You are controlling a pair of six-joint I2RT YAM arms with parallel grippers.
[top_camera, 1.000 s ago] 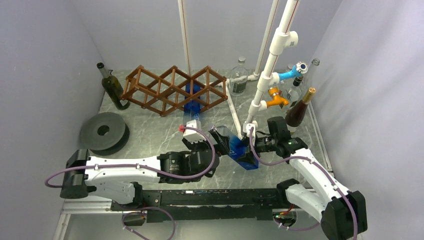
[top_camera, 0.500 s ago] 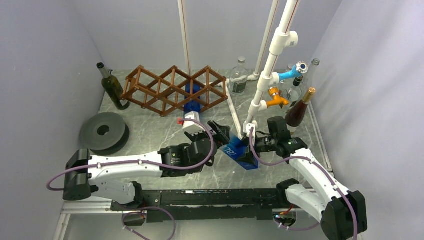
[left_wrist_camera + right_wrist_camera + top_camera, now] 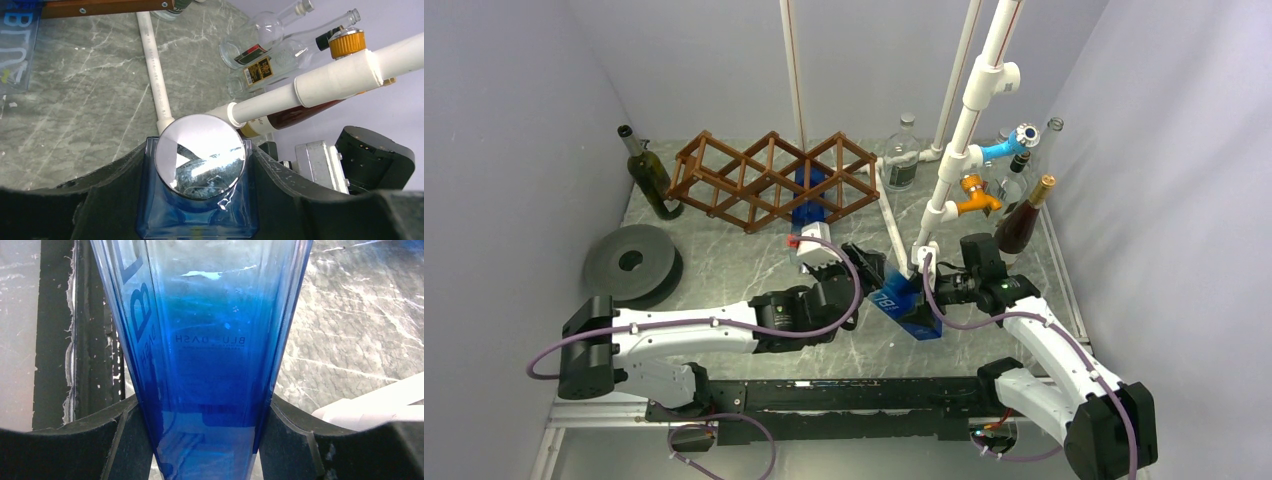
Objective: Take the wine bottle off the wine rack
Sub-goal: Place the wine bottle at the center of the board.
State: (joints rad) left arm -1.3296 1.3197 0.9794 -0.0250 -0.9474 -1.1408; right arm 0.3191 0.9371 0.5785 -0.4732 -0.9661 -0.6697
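I have the blue bottle [image 3: 902, 304] off the rack [image 3: 769, 180] and held between my two pincers, well clear of the wooden frame, at about 4 o'clock from it over the near middle of the desk [image 3: 724, 262]. I judge the lift-out done and the carry in hand.

My left pincer [image 3: 199, 150] is partly closed around the bottle's shoulders just below the silver cap, its pads looking pressed to the glass on either side. My right pincer [image 3: 200, 412] is clamped on the lower body near the base, and the glass fills the gap between its fingers.

From above, the bottle's long axis runs slantwise, with the cap toward 10 o'clock, back at the rack, and the base toward 4 o'clock. It looks tilted rather than upright. I cannot tell whether the base touches the desk.

Next I must bring it to rest. That calls for both arms moving as one, or one pincer letting go first, so the glass is not twisted between them, and for keeping clear of the white pipe [image 3: 944, 200] at 1 o'clock.

A second blue bottle [image 3: 809, 205] lies in the rack.
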